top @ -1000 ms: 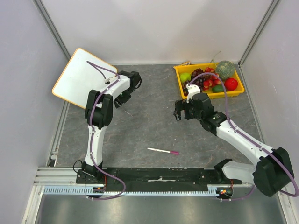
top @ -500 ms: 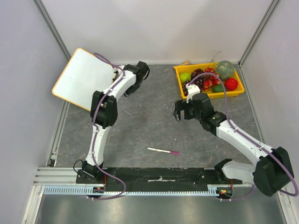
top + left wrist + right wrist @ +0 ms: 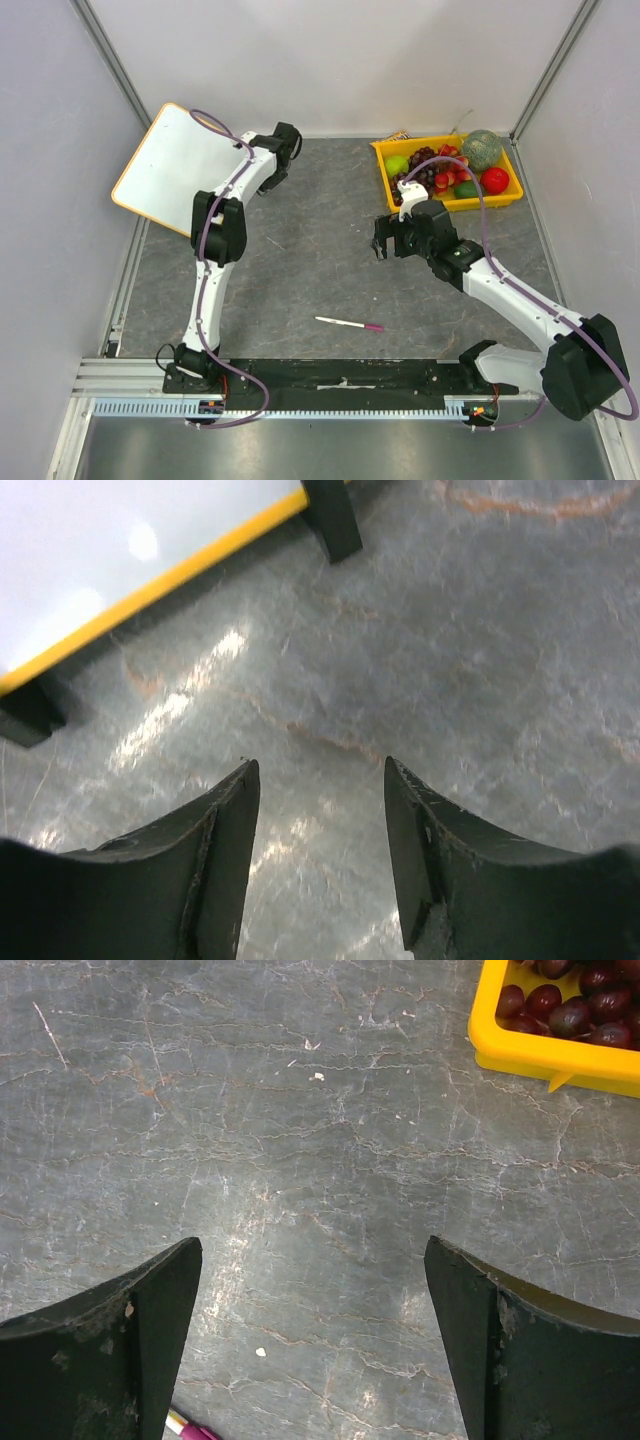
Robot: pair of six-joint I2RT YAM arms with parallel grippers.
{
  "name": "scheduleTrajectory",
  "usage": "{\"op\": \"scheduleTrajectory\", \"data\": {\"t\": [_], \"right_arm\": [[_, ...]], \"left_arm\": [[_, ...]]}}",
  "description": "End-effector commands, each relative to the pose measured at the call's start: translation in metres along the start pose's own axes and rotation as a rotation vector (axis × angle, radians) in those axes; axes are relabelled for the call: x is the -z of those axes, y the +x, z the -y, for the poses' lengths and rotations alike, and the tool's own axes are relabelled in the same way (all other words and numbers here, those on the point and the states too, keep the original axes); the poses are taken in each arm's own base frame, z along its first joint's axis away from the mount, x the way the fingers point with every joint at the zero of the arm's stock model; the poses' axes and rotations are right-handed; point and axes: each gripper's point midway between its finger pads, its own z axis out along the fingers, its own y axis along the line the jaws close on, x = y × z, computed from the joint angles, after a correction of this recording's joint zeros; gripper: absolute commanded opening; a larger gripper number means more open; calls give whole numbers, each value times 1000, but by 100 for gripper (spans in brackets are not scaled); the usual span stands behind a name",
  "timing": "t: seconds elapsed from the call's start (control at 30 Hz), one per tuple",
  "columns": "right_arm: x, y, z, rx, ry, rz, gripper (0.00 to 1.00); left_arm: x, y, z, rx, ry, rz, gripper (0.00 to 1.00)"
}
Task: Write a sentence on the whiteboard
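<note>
Here, left hand (image 3: 320, 772) and right hand (image 3: 312, 1250) gape empty above grey veined table (image 3: 300, 270), pale walls (image 3: 350, 60) around.

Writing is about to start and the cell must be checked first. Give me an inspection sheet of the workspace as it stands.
Surface: grey marbled tabletop, a few white specks.
Job's things: whiteboard far left, propped on its clipped edge, face blank, no sentence seen; marker pen lying loose near the middle.
Clutter: yellow fruit tray far right, holding grapes, a melon and other fruit.
Grippers: left gripper open, empty, beside the whiteboard's lower edge; right gripper wide open, empty, near the tray.
Cables: purple cable along each arm; the left one arcs across the whiteboard.
Surroundings: pale walls, metal corner posts; nothing else seen.
</note>
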Motion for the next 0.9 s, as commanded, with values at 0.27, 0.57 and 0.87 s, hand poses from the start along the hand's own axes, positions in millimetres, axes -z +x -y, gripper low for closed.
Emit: {"op": "scheduleTrajectory", "data": {"t": [0.27,0.57,0.87], "right_arm": [[-7,-3,1,18,6,10,98],[-12,-2,1,20,4,0,98],[-14,3,3,21,10,-11,98]], "left_arm": [[-37,-37,21,1,86,22,51],[-52,-53,3,34,47,24,47],[-69,-65,-9,73,25,10,44]]}}
